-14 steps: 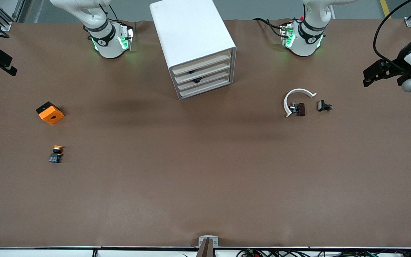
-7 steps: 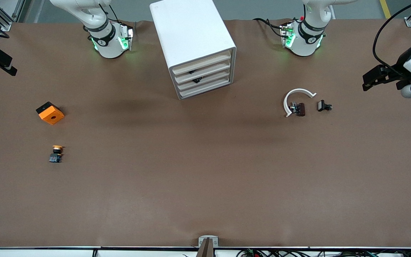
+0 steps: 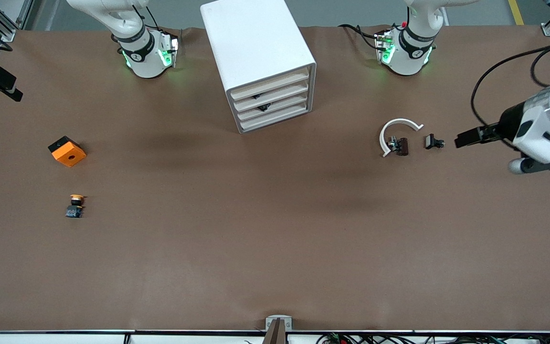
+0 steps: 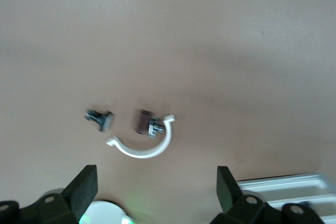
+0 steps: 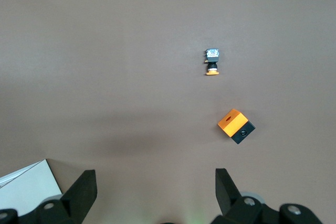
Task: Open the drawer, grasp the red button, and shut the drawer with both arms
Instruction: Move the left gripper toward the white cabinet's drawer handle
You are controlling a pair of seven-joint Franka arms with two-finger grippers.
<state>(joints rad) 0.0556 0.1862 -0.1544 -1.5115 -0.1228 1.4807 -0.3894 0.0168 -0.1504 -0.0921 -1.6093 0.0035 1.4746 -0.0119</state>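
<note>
Drawers (image 3: 272, 101), all four, sit flush in the white cabinet (image 3: 251, 43) on the counter (image 3: 275, 229), so opening looks not yet begun; no red-capped button shows, presumably inside. Left pincer (image 3: 466, 139), fingers apart, hangs near a small black part (image 3: 433, 142). Right pincer (image 5: 152, 187), also spread, waits. Next: reach the small black part.

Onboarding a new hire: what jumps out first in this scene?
The tall white cabinet with four shut drawers stands between the arm bases. The left gripper, fingers open, hangs over the table at the left arm's end beside a small black part and a white curved piece. An orange cube lies toward the right arm's end.
</note>
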